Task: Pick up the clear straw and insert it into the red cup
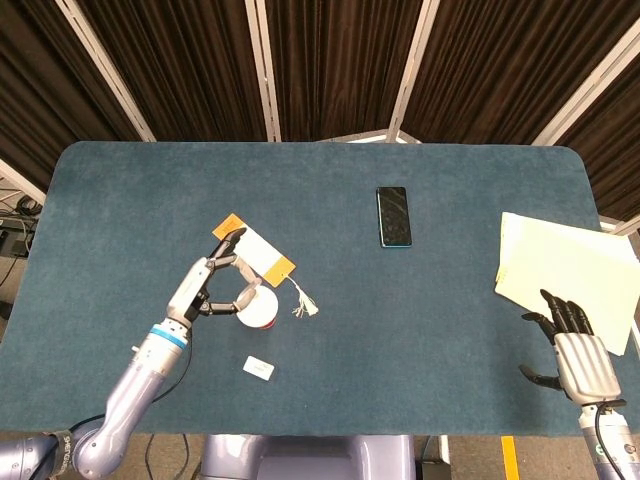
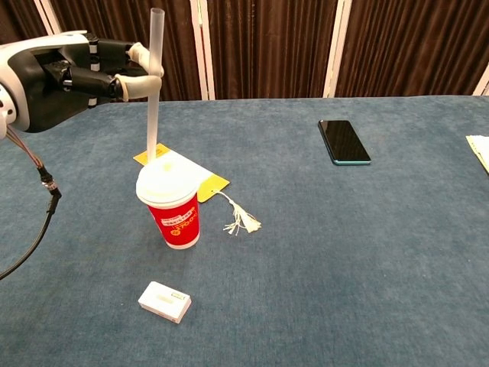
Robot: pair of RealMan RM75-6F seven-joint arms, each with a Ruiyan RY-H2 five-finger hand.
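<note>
- Blue tabletop (image 2: 367, 252) before dark curtains.
- Right hand (image 1: 575, 345), fingers spread, empty, at the near right corner beside papers (image 1: 565, 275).
- Box (image 2: 164, 300) near the front edge.
- Cup (image 2: 174, 206) upright, left of centre.
- Left hand (image 2: 72, 76) pinches the straw (image 2: 155, 76), upright, its lower end at the cup's lid.
- Phone (image 2: 344, 141) farther back.

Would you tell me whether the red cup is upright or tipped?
Upright: the red cup stands level on its base, white lid on top.
</note>
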